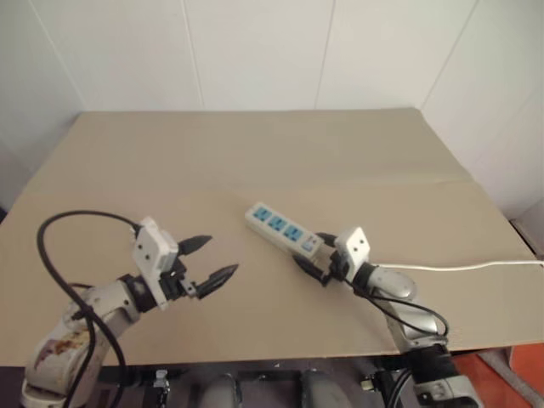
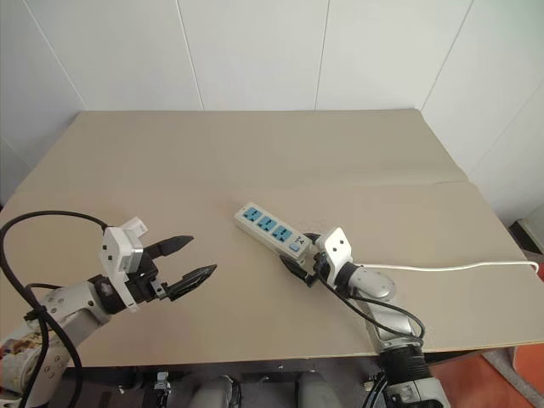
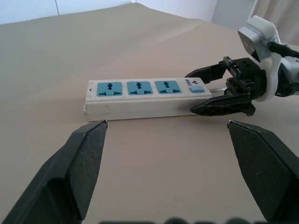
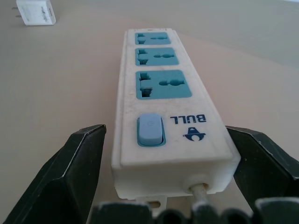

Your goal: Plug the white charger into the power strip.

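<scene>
The power strip point(image 1: 279, 225) lies at an angle in the middle of the beige table, a long white bar with three blue outlets, all vacant, and a blue switch point(image 4: 150, 130). My right gripper point(image 1: 308, 252) is open, one black finger on each side of the strip's switch end; I cannot tell whether they touch it. The white charger point(image 4: 36, 11) lies on the table beyond the strip's far end, off to one side, prongs pointing away from the strip. My left gripper point(image 1: 221, 255) hangs open with nothing in it, left of the strip and pointing at its long side.
The strip's thin white cord point(image 1: 476, 266) trails right to the table's right edge. A black cable point(image 1: 51, 263) loops over my left arm. The beige table point(image 1: 255, 153) has bare surface behind the strip, with white walls beyond.
</scene>
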You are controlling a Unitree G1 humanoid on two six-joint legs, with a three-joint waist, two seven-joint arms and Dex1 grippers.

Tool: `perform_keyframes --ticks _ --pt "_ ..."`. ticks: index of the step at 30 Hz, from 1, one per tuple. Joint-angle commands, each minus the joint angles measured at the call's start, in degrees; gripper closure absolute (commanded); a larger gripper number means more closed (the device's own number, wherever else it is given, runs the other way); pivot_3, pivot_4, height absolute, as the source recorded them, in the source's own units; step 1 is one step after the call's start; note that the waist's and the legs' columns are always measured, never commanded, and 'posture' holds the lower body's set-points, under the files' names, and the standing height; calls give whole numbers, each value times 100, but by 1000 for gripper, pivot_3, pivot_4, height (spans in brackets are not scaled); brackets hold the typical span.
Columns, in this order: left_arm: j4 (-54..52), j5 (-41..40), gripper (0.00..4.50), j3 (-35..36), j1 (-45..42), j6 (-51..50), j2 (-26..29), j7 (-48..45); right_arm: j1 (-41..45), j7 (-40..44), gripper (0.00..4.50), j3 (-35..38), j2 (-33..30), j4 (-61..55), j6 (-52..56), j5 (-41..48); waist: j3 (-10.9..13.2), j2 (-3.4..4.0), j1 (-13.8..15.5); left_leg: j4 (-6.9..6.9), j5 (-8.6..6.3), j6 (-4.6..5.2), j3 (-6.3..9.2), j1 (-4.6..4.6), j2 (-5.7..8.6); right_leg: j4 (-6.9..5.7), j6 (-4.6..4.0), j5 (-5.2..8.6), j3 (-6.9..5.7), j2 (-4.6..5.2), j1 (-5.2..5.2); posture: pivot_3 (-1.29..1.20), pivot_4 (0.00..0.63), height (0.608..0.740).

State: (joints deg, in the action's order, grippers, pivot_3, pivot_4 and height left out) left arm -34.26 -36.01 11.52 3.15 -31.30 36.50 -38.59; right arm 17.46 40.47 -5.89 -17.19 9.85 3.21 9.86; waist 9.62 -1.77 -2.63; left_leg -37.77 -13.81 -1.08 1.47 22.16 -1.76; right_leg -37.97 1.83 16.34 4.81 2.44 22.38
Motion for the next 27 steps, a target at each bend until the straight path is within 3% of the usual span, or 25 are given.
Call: perform_keyframes --ticks 1,16,21,27 --pt "-211 0 0 6 -42 81 8 38 117 -80 21 -49 39 275 -268 -178 -1 -1 -2 0 0 0 0 0 -1 1 0 0 0 0 -1 0 150 740" --pt "-267 -25 0 -31 -78 39 34 138 119 -66 21 -57 317 509 -439 -71 -1 -1 -103 0 0 0 3 -18 -5 -6 -1 0 7 -4 -10 0 150 740" --pt "-237 -7 0 -38 -126 40 47 154 163 132 1078 -93 314 700 -484 -46 -2 -2 -121 0 0 0 3 -18 -5 -6 0 0 7 -5 -10 0 150 740" --pt "-194 -33 0 15 -193 29 101 111 242 282 1087 30 311 672 -757 85 -3 -3 -129 0 0 0 3 -18 -5 -6 -1 0 7 -4 -10 0 150 740"
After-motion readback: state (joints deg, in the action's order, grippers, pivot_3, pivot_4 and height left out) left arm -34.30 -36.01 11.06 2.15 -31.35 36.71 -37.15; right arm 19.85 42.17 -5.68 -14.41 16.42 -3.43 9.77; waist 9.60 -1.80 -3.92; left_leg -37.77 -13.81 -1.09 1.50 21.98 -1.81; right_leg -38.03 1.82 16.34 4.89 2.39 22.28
